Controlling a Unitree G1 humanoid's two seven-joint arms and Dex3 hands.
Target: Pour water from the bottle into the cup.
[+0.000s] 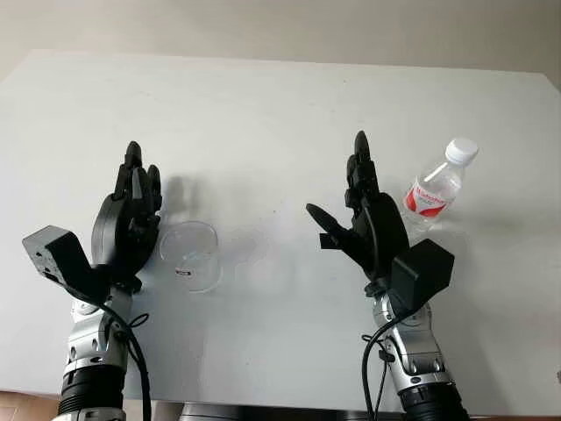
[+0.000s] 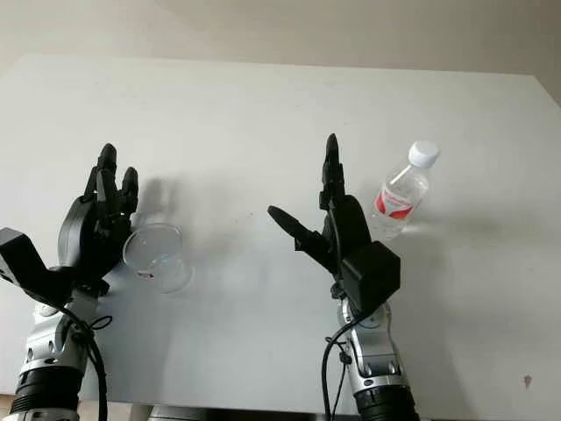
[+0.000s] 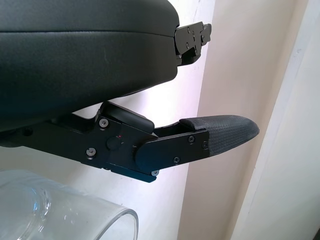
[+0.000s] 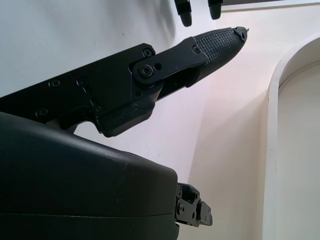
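One bottle, one cup

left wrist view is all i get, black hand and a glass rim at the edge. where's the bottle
Observer: The bottle stands upright on the white table, on the robot's right side, just beyond the right hand.
Operator: is that hand on it yet
Observer: No. The right hand is open and holds nothing; the bottle sits beside its outer side, ungrasped.
Operator: cap on or off
Observer: The white cap is on the bottle.
Operator: and the cup, what's it near
Observer: The clear cup stands upright right beside the open left hand, on the side toward the table's middle.
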